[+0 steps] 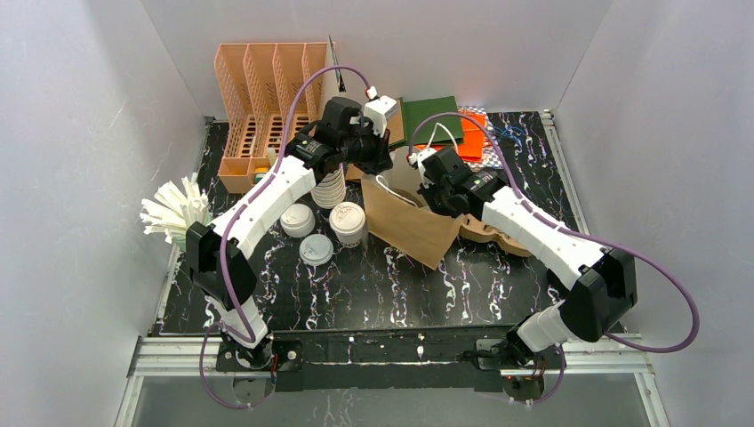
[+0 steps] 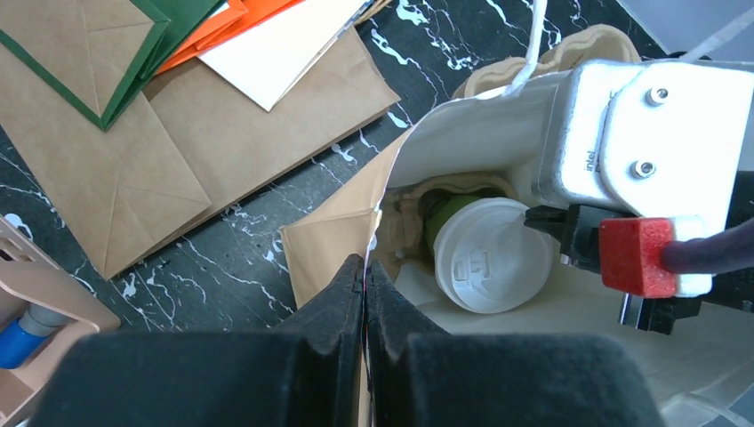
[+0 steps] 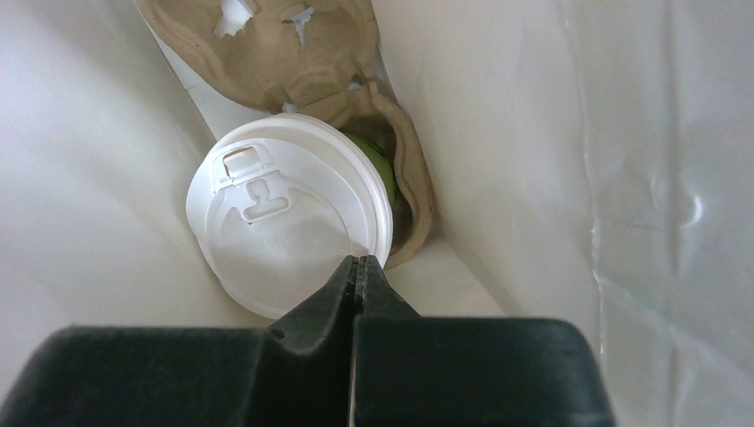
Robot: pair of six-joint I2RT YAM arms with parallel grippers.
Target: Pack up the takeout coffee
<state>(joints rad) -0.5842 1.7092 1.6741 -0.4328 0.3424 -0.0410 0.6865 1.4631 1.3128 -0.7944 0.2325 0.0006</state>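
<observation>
- White-lidded cup (image 1: 348,221) stands on the table (image 1: 400,285), just left of the paper bag (image 1: 405,222).
- Two more white lids (image 1: 298,219) sit left of it; can't tell if cups are under them.
- Paper bag is mid-table, with its mouth open toward the arms.
- Left gripper (image 2: 365,267): fingers pressed together, pinching the bag's rim.
- Right gripper (image 3: 357,267): inside the bag, fingers pressed together with nothing between them, tips just over the near edge of a lid.
- Green cup (image 2: 492,255), white lid on, is deep inside the bag, seated in a cardboard carrier (image 3: 293,53).
- Second carrier (image 1: 498,236) lies on the table right of the bag, partly under the right arm.
- Stack of cups (image 1: 331,189) is behind the lids, under the left arm.
- Far back: peach rack (image 1: 267,98) on the left, flat bags (image 1: 445,120) in green and orange in the middle.
</observation>
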